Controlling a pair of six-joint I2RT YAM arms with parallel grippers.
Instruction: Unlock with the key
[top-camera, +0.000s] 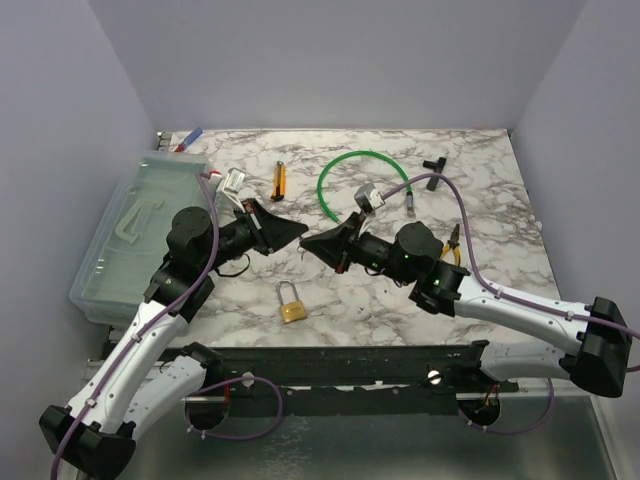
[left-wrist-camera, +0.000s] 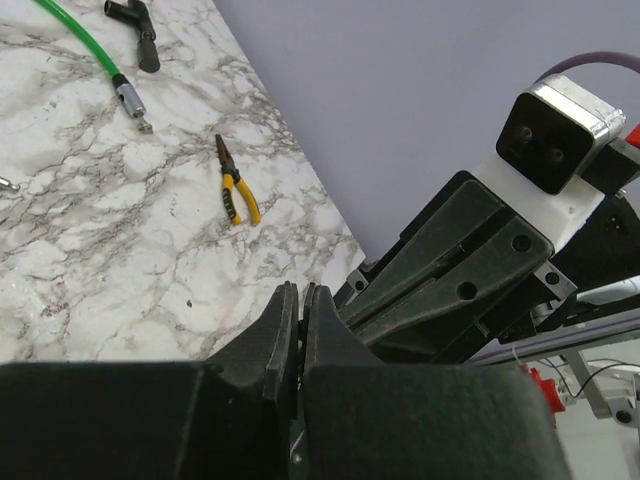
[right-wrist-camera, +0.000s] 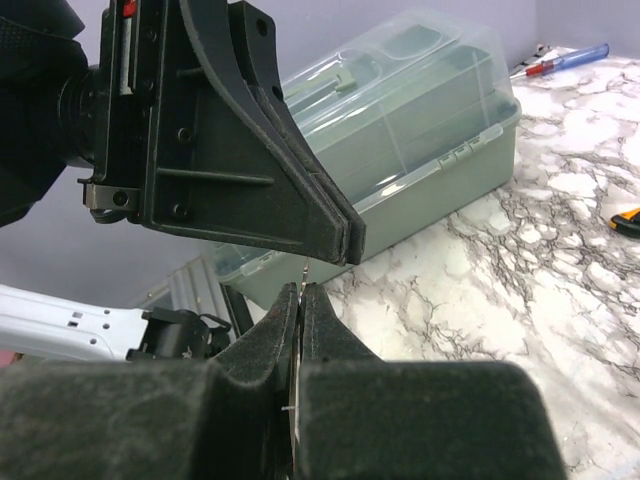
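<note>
The small brass padlock (top-camera: 291, 306) lies on the marble table near the front, apart from both grippers. My left gripper (top-camera: 300, 237) and right gripper (top-camera: 309, 243) meet tip to tip above the table's middle. In the right wrist view the key (right-wrist-camera: 303, 272) shows as a thin silvery sliver. It is pinched between my right gripper's (right-wrist-camera: 301, 291) shut fingers and runs up into the left gripper's shut tips (right-wrist-camera: 340, 245). In the left wrist view my left gripper (left-wrist-camera: 300, 292) is shut, with a hairline gap, and the key itself is hidden.
A clear plastic box (top-camera: 130, 230) stands at the left edge, also in the right wrist view (right-wrist-camera: 420, 130). At the back lie a green cable loop (top-camera: 350, 160), a yellow knife (top-camera: 279, 180) and a black T-shaped tool (top-camera: 435, 162). Yellow pliers (top-camera: 453, 243) lie at the right.
</note>
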